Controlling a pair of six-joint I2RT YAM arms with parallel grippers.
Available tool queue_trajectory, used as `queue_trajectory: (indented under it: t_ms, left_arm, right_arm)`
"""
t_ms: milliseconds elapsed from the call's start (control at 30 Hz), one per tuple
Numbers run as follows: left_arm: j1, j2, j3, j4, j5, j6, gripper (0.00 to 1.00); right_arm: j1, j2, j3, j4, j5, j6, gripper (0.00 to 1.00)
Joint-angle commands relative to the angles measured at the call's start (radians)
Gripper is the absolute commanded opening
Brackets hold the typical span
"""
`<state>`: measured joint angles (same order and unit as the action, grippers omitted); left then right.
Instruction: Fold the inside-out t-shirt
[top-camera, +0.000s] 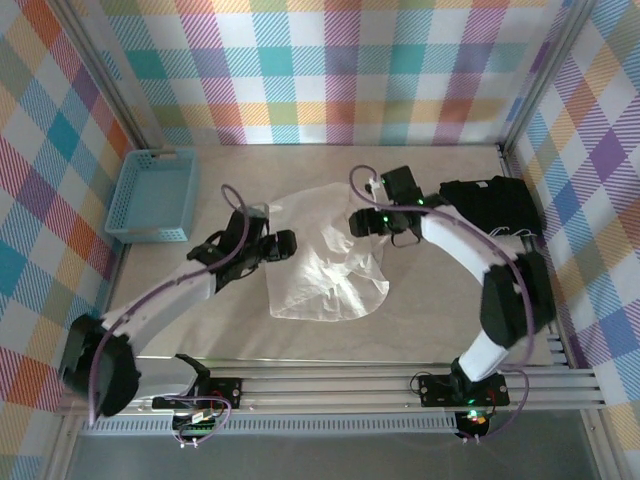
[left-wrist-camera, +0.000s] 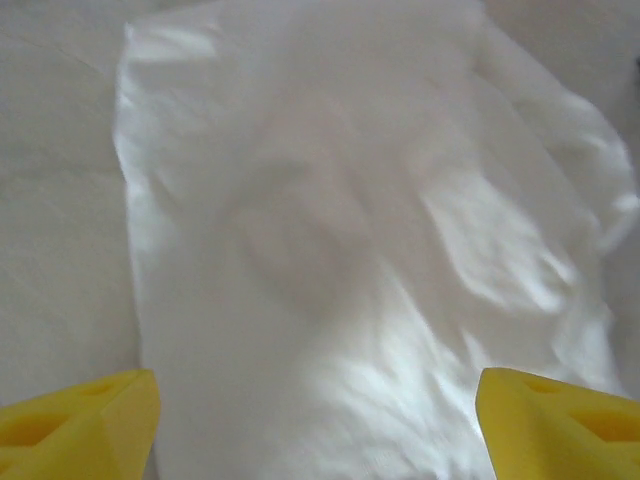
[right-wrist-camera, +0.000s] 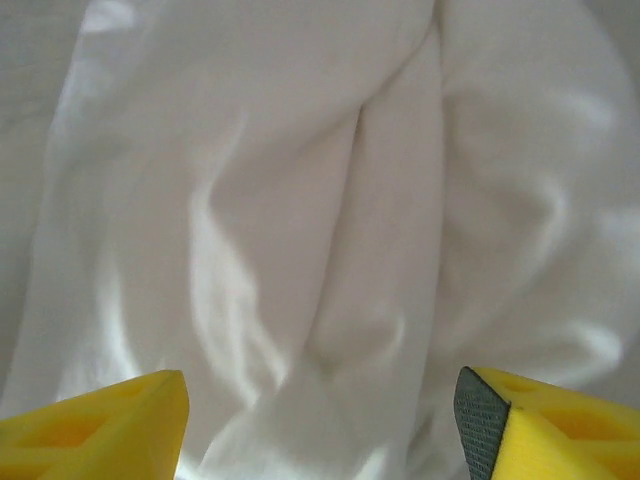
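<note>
Left fingers (left-wrist-camera: 80, 425) and right fingers (right-wrist-camera: 100, 425) are spread wide over the shirt (top-camera: 325, 265), whose loose folds could be snagged and undone.

Your inside-out t-shirt (top-camera: 325, 262) lay near the middle of the table (top-camera: 400, 335), a thin, white, slightly shiny cloth, crumpled rather than spread flat. Its near part formed a broad sheet with a rounded edge, while its far part stayed broad and reached up toward the right. In the left wrist view you had the t-shirt (left-wrist-camera: 340, 260) lying fairly smooth with soft wrinkles; in the right wrist view a long raised fold ran down the t-shirt (right-wrist-camera: 390, 200)
</note>
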<state>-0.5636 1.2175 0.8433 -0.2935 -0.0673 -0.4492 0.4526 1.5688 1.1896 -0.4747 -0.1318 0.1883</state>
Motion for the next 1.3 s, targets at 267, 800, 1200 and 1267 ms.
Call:
queue_trajectory:
  t_ms: [267, 800, 1200, 1267]
  left_arm:
    - [-0.174, 0.127, -0.091, -0.106, 0.028, 0.031, 0.85]
    - [-0.202, 0.3, -0.066, -0.035, -0.142, 0.012, 0.04]
    - [-0.131, -0.127, 0.12, 0.106, -0.208, 0.086, 0.0]
    - [-0.13, -0.136, 0.149, 0.106, -0.182, 0.098, 0.0]
  right_arm:
    - [0.027, -0.175, -0.357, -0.094, -0.005, 0.137, 0.8]
    - [0.033, -0.165, -0.387, 0.198, 0.124, 0.137, 0.15]
    - [0.034, -0.418, -0.059, 0.271, 0.127, 0.04, 0.0]
    - [0.034, -0.404, 0.029, 0.243, 0.08, 0.039, 0.0]
